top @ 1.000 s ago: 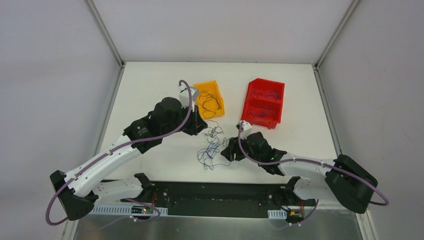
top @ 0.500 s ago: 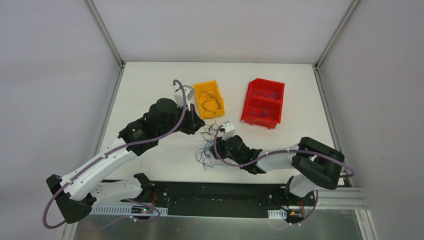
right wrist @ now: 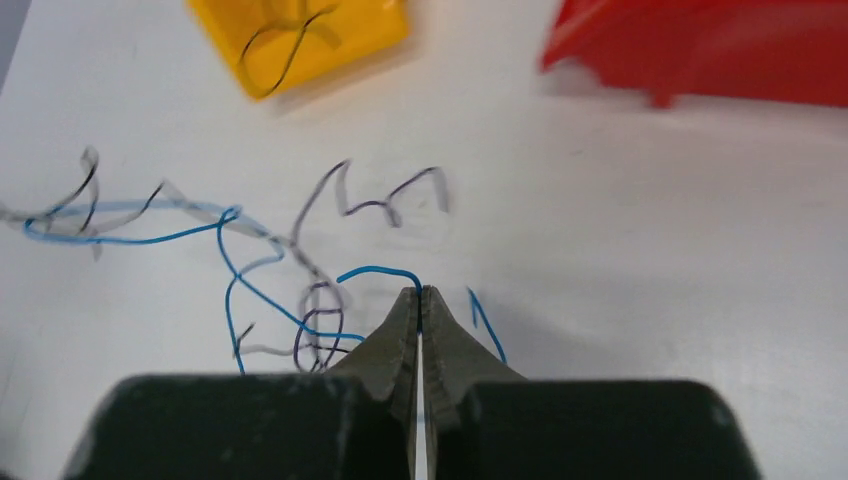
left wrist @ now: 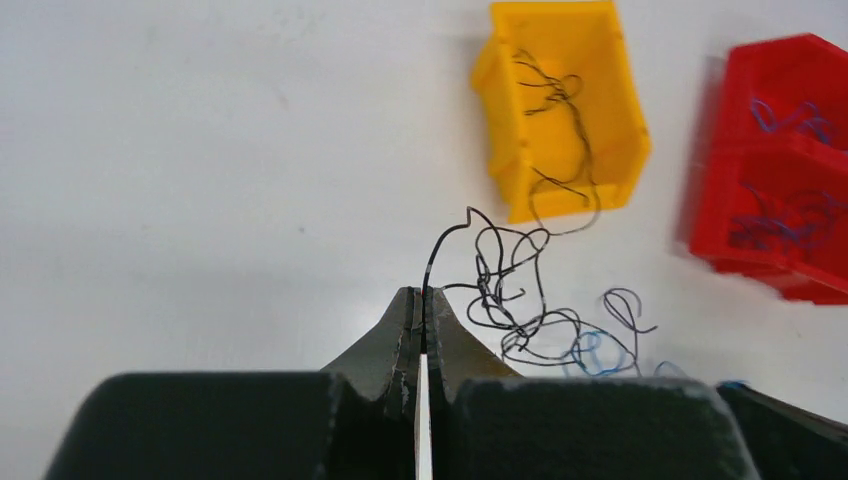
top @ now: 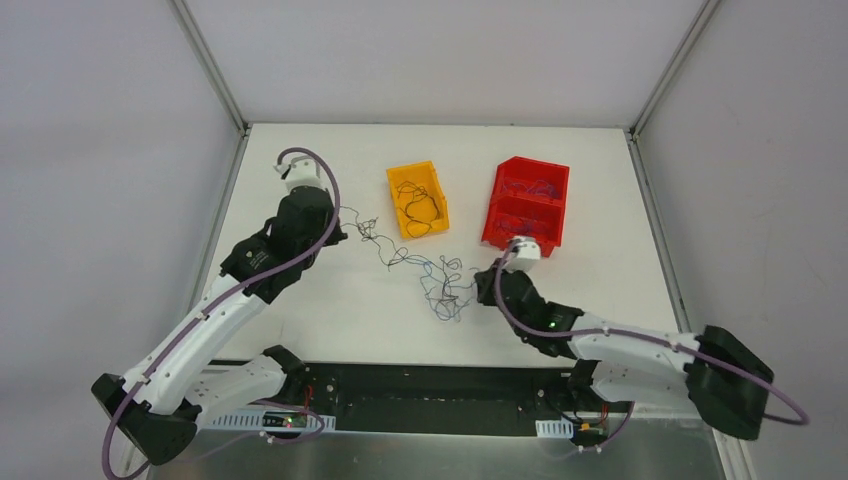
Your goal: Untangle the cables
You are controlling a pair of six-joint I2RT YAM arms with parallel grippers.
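The cables [top: 440, 285] lie stretched in a loose string of thin black and blue wire across the table's middle. My left gripper [top: 340, 214] is at the string's left end, to the left of the yellow bin, shut on a black cable [left wrist: 430, 262] that curls out of its tips [left wrist: 420, 292]. My right gripper [top: 479, 290] is at the right end, below the red bin, shut on a blue cable [right wrist: 375, 270] that arches out of its tips [right wrist: 420, 291]. The densest knot lies just left of the right gripper.
A yellow bin [top: 400, 176] at the back centre holds black wires, one trailing over its front edge. A red two-compartment bin [top: 556, 215] to its right holds blue wires. Both stand just beyond the stretched cables.
My right gripper shut on a blue cable and drew back to the right. My left gripper moved left, away from the yellow bin, with the black cable. The tangle spread into a long string.
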